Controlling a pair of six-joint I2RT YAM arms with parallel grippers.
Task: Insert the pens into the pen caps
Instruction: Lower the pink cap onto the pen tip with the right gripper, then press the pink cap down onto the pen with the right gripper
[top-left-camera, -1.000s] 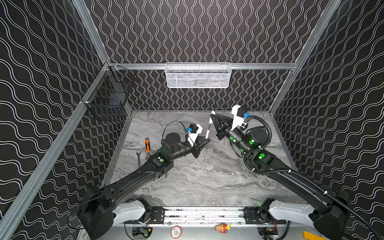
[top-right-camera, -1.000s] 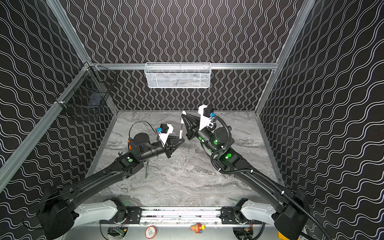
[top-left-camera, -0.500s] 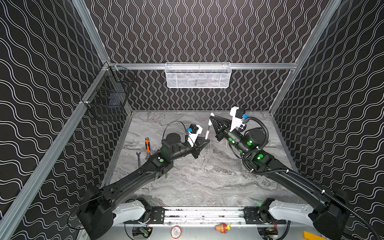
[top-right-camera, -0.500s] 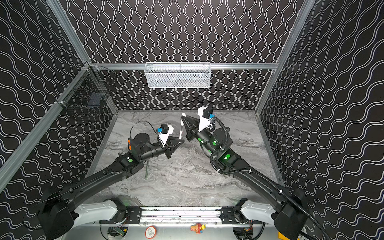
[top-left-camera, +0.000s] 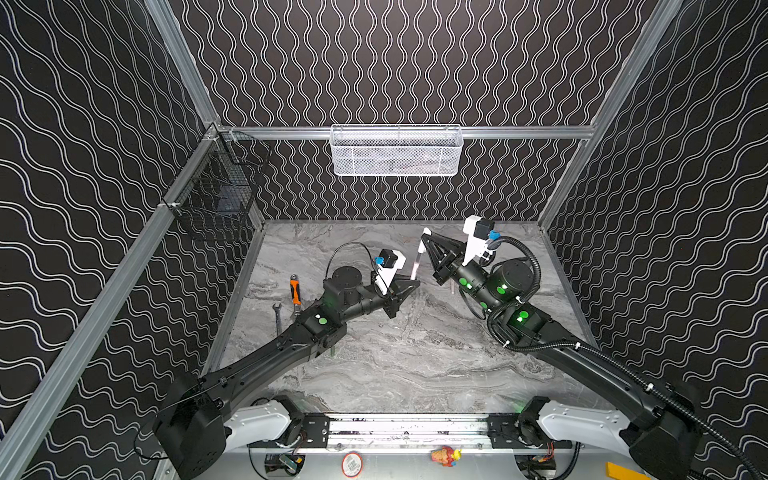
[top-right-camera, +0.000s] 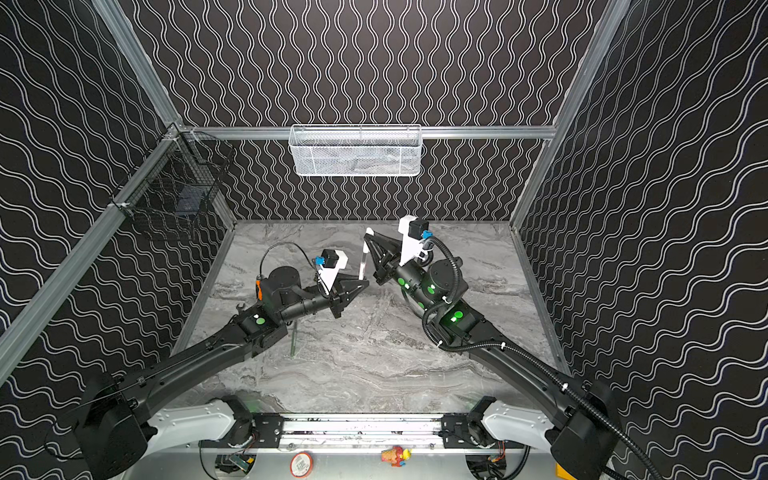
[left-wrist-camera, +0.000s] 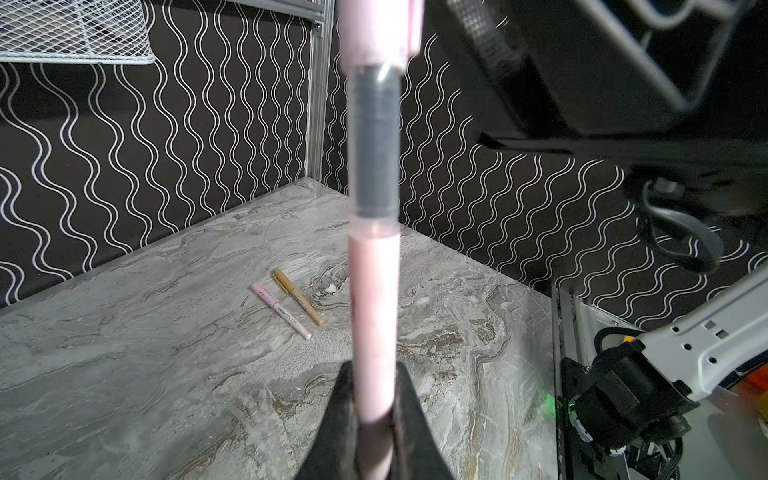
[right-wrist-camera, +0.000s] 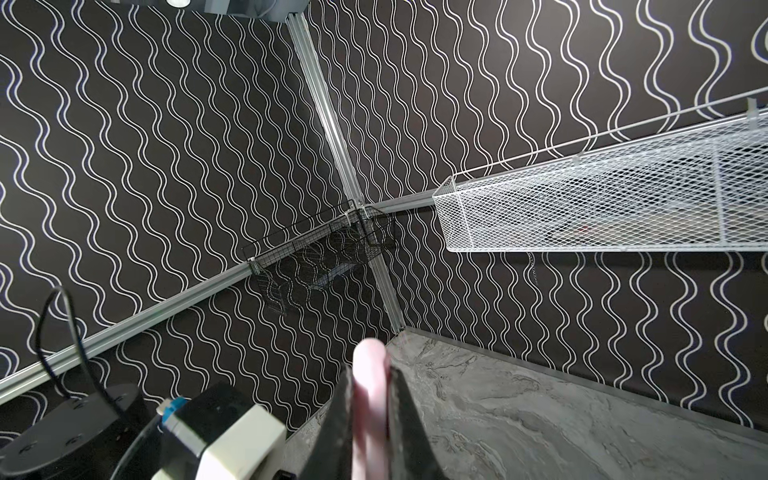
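Left gripper is clamped narrow on the lower barrel of a pale pink pen. Right gripper is pinched shut on the matching pale pink cap. Both are held in the air over the table, around mid-width and toward its back edge. Key relation: the pen's long axis runs from my left fingers close to upright, leaning slightly toward my right side, and the cap sits straight beyond the tip on that same line. The cap mouth is already over the tip end, but the dark grey grip section is exposed between the mouth and the pink barrel, so I judge it not fully seated. The remaining push should go along that axis, and any sideways offset would likely bend or jam the joint. Neither arm is nearer, since each already holds its half. Near the table's back right corner, a second pink pen and a tan pen lie side by side, apart, and look capped. A dark green pen lies by my left arm, toward the table's left edge, and I can't tell whether it is capped. An orange-handled tool lies near the left edge, not involved. Writing: small print on the lying pink pen and a round sticker below the table's front edge, both too small to read.
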